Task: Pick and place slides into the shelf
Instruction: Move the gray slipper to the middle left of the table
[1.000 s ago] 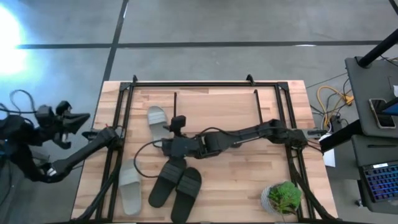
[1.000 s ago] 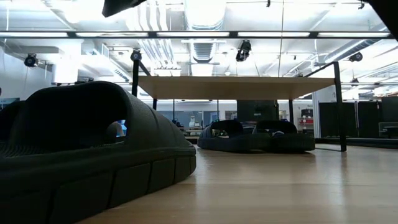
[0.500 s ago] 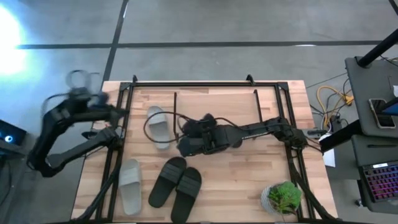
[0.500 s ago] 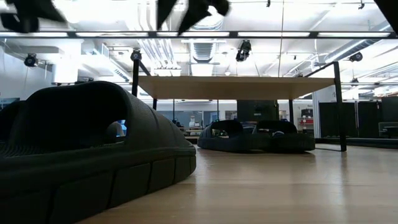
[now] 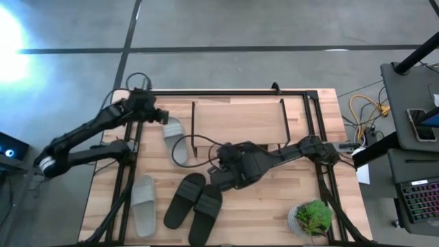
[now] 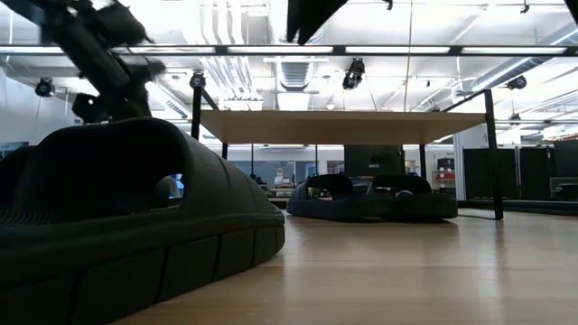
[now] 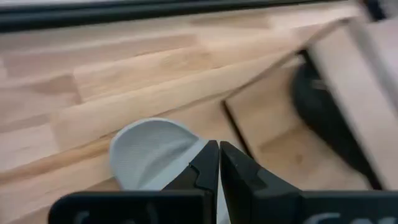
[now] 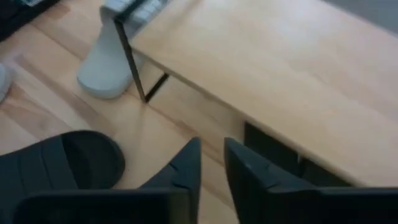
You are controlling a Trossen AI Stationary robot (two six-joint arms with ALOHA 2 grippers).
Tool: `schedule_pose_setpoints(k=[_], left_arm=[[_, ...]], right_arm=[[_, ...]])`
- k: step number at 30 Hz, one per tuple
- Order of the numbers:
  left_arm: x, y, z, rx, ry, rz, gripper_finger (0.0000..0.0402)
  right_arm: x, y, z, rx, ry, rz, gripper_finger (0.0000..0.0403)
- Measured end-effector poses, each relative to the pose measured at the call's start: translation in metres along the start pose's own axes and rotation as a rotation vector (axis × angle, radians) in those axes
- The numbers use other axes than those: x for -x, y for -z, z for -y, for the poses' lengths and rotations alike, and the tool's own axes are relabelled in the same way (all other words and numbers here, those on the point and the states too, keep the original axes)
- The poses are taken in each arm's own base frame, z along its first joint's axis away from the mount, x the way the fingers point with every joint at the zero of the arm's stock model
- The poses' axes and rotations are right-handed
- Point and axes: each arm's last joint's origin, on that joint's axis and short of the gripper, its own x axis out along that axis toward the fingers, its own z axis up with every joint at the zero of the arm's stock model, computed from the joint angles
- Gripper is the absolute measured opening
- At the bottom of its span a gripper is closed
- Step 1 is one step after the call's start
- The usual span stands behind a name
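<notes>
The left pincer point(image 5: 159, 115) hung with fingers shut and empty over the table's point(image 5: 274, 206) far left part. A light grey slide point(image 5: 174, 137) lay just beside and below it, long axis roughly front to back, by the shelf's point(image 5: 236, 116) left legs. A second grey slide point(image 5: 143, 204) lay nearer the front edge. The right pincer point(image 5: 212, 180) stood nearly closed, gripping nothing, just in front of the shelf. Two black slides point(image 5: 194, 202) lay side by side immediately in front of it, long axes slanting front-left.
</notes>
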Motion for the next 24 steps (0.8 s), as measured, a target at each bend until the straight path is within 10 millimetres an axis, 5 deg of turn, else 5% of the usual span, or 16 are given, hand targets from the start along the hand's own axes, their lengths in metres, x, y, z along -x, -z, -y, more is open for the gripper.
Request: schedule_pose_setpoints(k=[3,10,24], left_arm=[[-0.022,-0.005,-0.002,0.051,-0.106,-0.016,0.0000],[-0.062,-0.011,-0.010,0.136,-0.282,-0.085,0.0000],[-0.108,-0.016,-0.038,0.255,-0.381,-0.193,0.0000]], right_arm=[[0.001,0.003,0.005,-0.060,0.037,-0.038,0.0017],[0.005,0.004,0.006,-0.116,0.037,-0.039,0.0012],[0.011,0.012,0.003,-0.156,0.027,-0.030,0.0013]])
